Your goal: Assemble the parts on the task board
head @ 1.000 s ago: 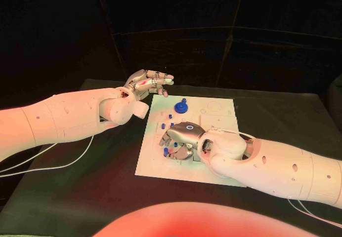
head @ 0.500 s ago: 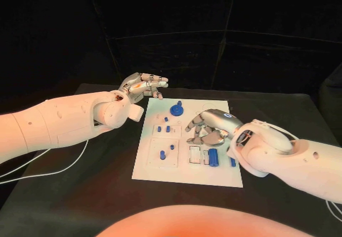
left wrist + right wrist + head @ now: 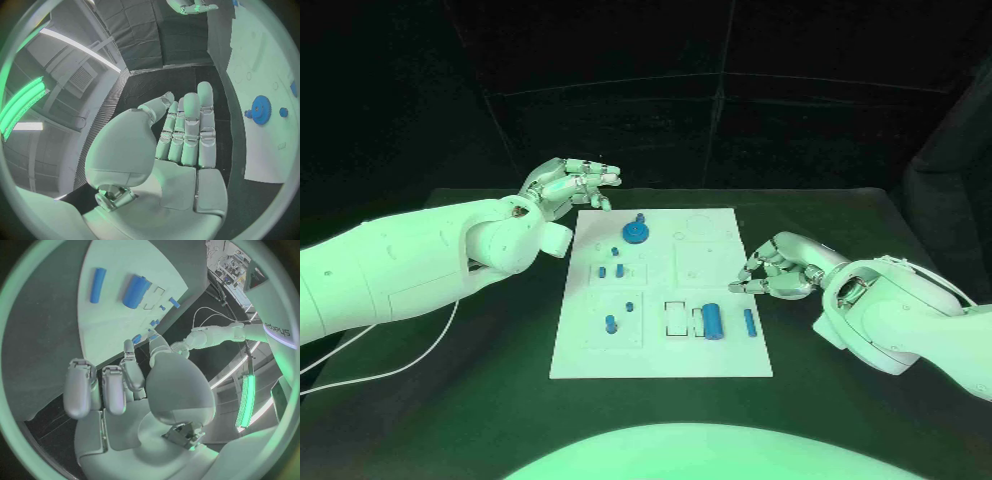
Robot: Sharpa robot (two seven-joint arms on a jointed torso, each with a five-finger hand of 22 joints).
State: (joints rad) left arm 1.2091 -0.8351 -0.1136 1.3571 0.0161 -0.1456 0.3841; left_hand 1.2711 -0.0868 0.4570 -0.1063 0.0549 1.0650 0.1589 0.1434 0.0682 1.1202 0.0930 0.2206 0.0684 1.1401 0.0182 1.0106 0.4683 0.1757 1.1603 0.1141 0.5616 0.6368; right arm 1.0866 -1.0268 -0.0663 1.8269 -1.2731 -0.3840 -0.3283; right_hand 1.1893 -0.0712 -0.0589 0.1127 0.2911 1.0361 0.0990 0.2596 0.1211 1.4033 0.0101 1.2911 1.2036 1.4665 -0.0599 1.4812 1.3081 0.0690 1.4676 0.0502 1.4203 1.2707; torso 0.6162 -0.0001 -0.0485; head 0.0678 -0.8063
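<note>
Parts (image 3: 713, 321) lying small, rigid, probably light and slick on the task board (image 3: 661, 350).
Needing fingertip pinches at mid-body; left hand (image 3: 568, 184) and right hand (image 3: 780, 270) hovering empty, fingers curling loosely apart.

Blue parts (image 3: 713, 321) lie on the white task board (image 3: 718, 360), on a black table (image 3: 473, 380).

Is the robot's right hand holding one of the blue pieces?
No. The right hand is beside the task board with fingers curled and nothing between them; the right wrist view shows the same.
</note>
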